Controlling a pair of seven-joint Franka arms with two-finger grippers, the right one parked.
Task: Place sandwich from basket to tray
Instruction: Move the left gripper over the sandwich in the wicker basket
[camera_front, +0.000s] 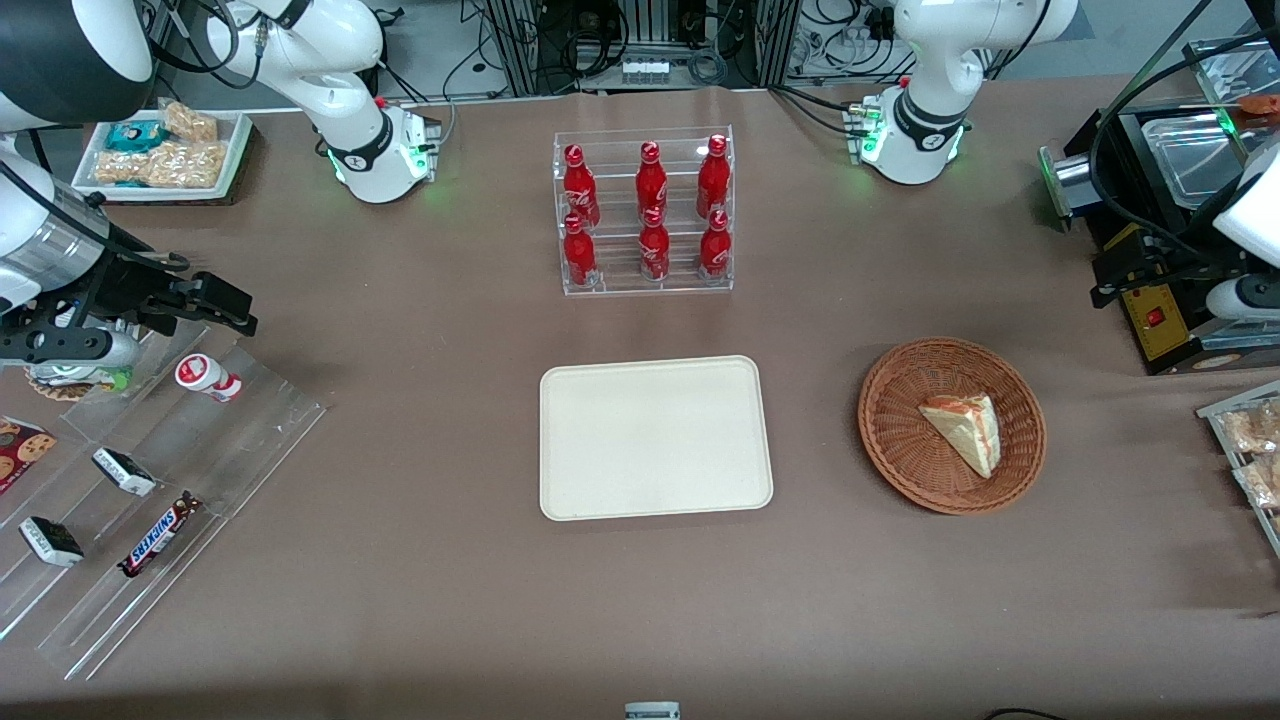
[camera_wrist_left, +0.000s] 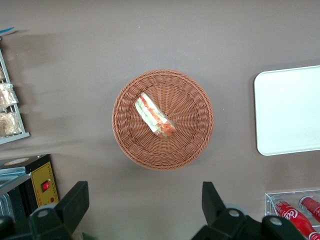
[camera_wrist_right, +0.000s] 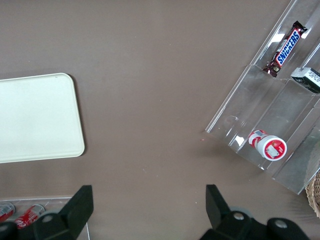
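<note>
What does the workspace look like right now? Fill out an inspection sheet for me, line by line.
Surface: brown table, flat, no spills seen.
Job's things: sandwich lies in the basket; tray beside it holds nothing.
Clutter: clear rack of red bottles farther from the front camera than the tray; acrylic stand with a Snickers bar and a small white-and-red cup toward the parked arm's end; bagged snacks and a black machine toward the working arm's end.
Grippers: left claw open, high above the table beside the basket, holding nothing.
Cables: bundles at the table's back edge, off the work area.
Surroundings: snack tray near the parked arm's base.
</note>
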